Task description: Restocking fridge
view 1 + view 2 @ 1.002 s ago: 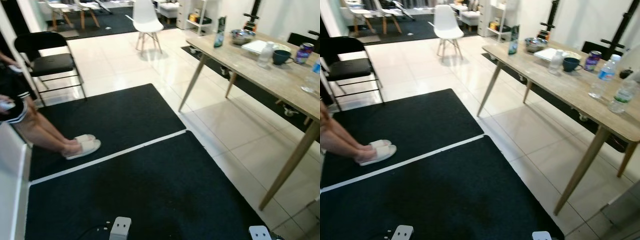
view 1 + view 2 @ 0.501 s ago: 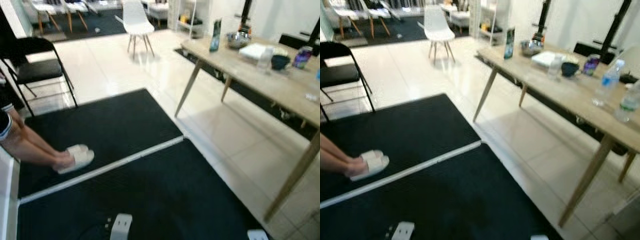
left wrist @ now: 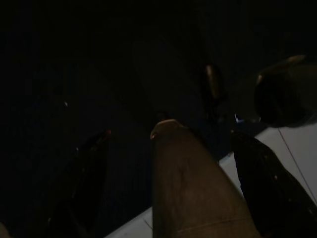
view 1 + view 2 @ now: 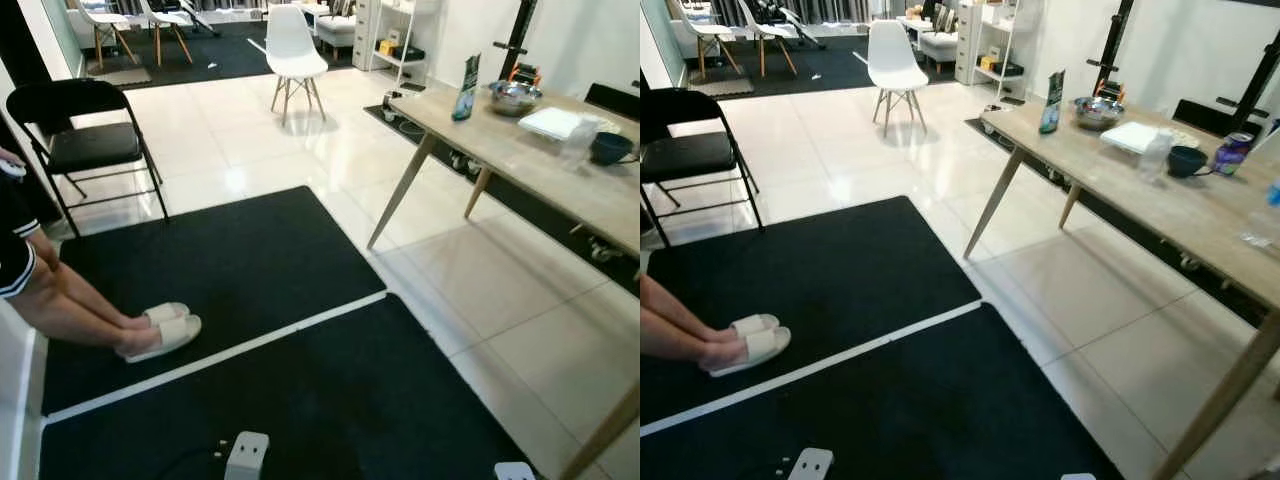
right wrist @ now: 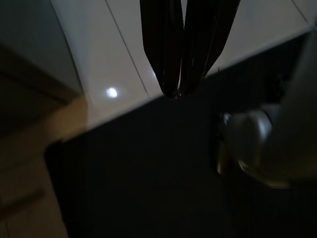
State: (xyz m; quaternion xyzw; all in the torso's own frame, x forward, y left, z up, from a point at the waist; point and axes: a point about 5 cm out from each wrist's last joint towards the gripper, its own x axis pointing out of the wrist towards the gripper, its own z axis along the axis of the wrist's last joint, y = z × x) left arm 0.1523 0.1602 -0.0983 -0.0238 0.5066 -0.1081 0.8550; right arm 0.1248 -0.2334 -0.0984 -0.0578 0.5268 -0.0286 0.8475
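No fridge is in sight. A long wooden table (image 4: 1120, 190) stands on my right. It carries a green carton (image 4: 1051, 88), a metal bowl (image 4: 1097, 110), a white tray (image 4: 1132, 137), a clear bottle (image 4: 1155, 155), a dark cup (image 4: 1187, 160) and a can (image 4: 1232, 153). My right gripper (image 5: 176, 91) hangs shut and empty over the border between black mat and white tile. The left wrist view is very dark; my left gripper (image 3: 168, 134) hangs idle above the mat.
Two black mats (image 4: 230, 260) with a white strip between them cover the floor ahead. At the left sits a person, legs (image 4: 60, 310) out, in white slippers (image 4: 160, 330). Behind stand a black folding chair (image 4: 90, 140) and a white chair (image 4: 295, 45). Glossy tiles (image 4: 500, 290) lie beside the table.
The whole picture has swung and steadied, so the camera moved. The table now shows further right. Nothing on the table or floor has visibly moved.
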